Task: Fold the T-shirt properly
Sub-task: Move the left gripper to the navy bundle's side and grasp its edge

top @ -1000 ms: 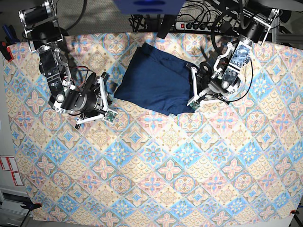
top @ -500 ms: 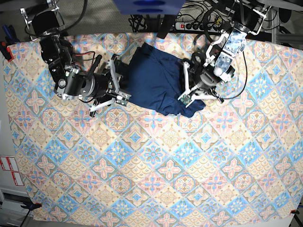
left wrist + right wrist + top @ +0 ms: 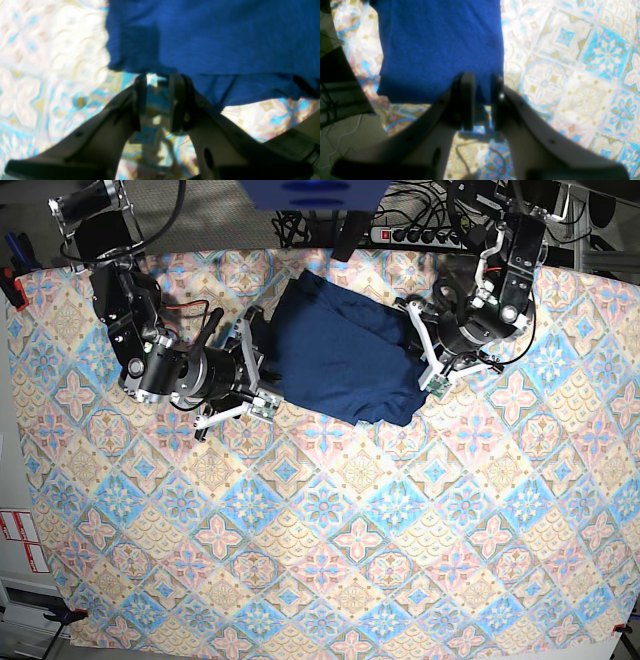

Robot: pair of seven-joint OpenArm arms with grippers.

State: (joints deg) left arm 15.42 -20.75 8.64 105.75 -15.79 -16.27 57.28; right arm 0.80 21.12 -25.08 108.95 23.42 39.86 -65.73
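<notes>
The T-shirt (image 3: 335,355) lies folded into a dark blue, roughly rectangular bundle at the back middle of the table. My left gripper (image 3: 420,350) stands at its right edge. In the left wrist view the left gripper (image 3: 158,77) is open by a narrow gap, its tips meet the T-shirt's (image 3: 212,37) hem, and only tablecloth shows between the fingers. My right gripper (image 3: 258,365) is at the shirt's left edge. Seen from the right wrist, the right gripper (image 3: 482,77) is also narrowly open, with its tips over the near edge of the T-shirt (image 3: 440,45).
The pastel patterned tablecloth (image 3: 330,520) covers the whole table. Beyond the front left corner lie black gear and tangled cables. A blue object (image 3: 315,192) hangs over the top middle. Floor and cables (image 3: 342,110) show beyond the table edge.
The arm on the base view's left has moved up and right to the shirt's left edge. The other arm went in against the right edge, then drew back slightly. The shirt's lower right corner shifted.
</notes>
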